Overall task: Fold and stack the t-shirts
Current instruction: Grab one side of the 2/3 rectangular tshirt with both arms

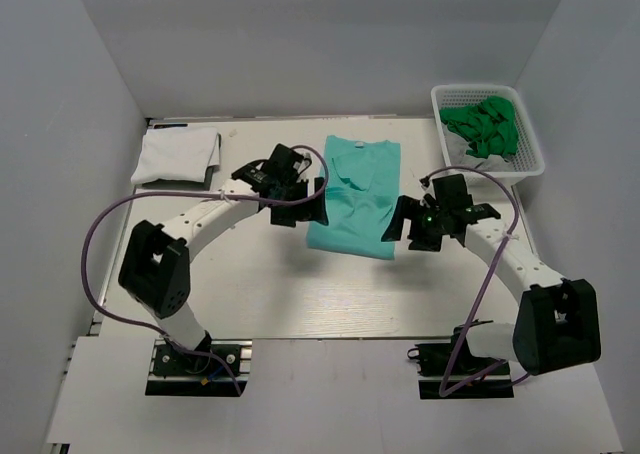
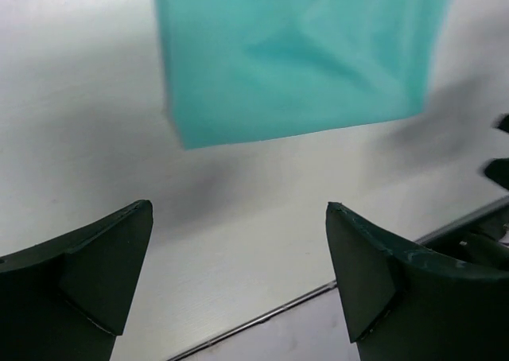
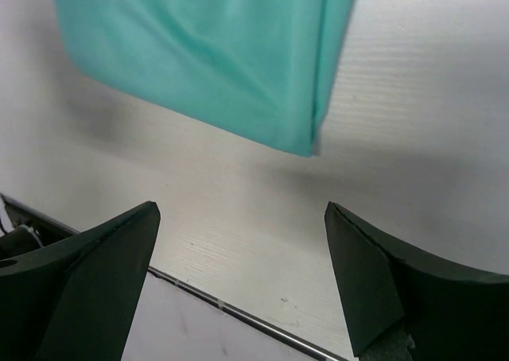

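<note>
- Left tool (image 1: 315, 206) sits at 9 o'clock of the teal shirt (image 1: 360, 189), right tool (image 1: 400, 222) at 3, both equally near. This shirt, a folded strip on the surface (image 1: 270, 294), runs 12 to 6. White shirt (image 1: 178, 154) lies at 10.
- Left wrist: left tool (image 2: 238, 273) spread, empty; teal shirt (image 2: 294, 51) at 12, apart.
- Right wrist: right tool (image 3: 238, 273) spread, empty; teal shirt (image 3: 199, 51) at 12. No writing is legible.

Two dark fingers (image 2: 95, 273) spread wide over the white table (image 2: 79, 98), the teal t-shirt (image 2: 294, 59) lying beyond them.
</note>
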`<state>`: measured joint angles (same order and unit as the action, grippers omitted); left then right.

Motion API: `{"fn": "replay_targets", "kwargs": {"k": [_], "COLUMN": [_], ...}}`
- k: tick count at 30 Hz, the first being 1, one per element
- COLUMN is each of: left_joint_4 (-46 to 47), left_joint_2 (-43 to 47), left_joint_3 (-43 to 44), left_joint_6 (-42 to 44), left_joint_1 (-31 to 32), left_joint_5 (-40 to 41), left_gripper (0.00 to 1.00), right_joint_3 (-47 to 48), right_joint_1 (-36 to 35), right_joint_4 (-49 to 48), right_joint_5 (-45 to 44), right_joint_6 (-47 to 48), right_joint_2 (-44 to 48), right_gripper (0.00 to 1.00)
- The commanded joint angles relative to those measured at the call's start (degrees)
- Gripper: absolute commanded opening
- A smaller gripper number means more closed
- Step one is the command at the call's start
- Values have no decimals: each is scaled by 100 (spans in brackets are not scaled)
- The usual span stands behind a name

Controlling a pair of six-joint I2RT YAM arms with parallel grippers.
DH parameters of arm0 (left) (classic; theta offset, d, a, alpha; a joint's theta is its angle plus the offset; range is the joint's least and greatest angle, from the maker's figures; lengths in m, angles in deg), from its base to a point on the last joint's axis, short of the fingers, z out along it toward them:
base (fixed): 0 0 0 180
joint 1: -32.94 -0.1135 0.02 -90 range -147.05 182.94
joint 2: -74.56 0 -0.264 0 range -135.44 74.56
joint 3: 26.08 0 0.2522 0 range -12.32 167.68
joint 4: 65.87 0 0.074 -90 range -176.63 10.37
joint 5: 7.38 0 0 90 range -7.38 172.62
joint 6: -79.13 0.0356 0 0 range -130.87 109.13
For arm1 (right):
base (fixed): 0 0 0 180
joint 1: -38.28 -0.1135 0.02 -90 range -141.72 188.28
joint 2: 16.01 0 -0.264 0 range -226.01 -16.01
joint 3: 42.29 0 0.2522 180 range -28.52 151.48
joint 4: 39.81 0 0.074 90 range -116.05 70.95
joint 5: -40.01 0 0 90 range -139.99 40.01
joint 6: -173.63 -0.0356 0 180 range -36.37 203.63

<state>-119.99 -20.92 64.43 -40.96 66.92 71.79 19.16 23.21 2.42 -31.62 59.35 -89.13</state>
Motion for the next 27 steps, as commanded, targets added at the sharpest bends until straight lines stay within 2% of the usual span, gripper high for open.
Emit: {"fn": "replay_targets", "kwargs": {"k": [1,3,7,14,17,22,25,26,27], "left_joint_4": [-9,124,554,932,1003,1074,1135,1205,1206], "left_joint_2": [-190,-391,-742,-1314,-1403,-1614,-1667,-1667,-1667], "left_joint_3": [-554,-556,-609,-661,-722,-784,-864,-924,-925], "left_joint_6": [-147,-147,-147,-147,-147,-147,-199,-199,-199], "left_joint_1": [21,-31,-31,-84,-84,-84,-23,-23,-23], "left_joint_5": [441,127,73,-42,-95,-200,-253,-305,-306], "left_gripper": [100,100,97,77,65,39,18,16,12], "right_joint_3": [-154,-206,-417,-435,-435,-409,-435,-426,-400], "right_joint_1": [4,-5,-13,-22,-31,-48,-31,-31,-48], "right_joint_4": [344,187,-245,-641,-737,-825,-983,-992,-1001], "right_joint_5": [-501,-396,-159,122,175,194,97,88,96], "right_joint_6": [-315,-411,-666,-675,-675,-675,-754,-781,-789], "right_joint_2": [-96,-289,-492,-1098,-1309,-1573,-1644,-1687,-1766], "right_gripper": [90,90,90,90,90,88,78,74,65]}}
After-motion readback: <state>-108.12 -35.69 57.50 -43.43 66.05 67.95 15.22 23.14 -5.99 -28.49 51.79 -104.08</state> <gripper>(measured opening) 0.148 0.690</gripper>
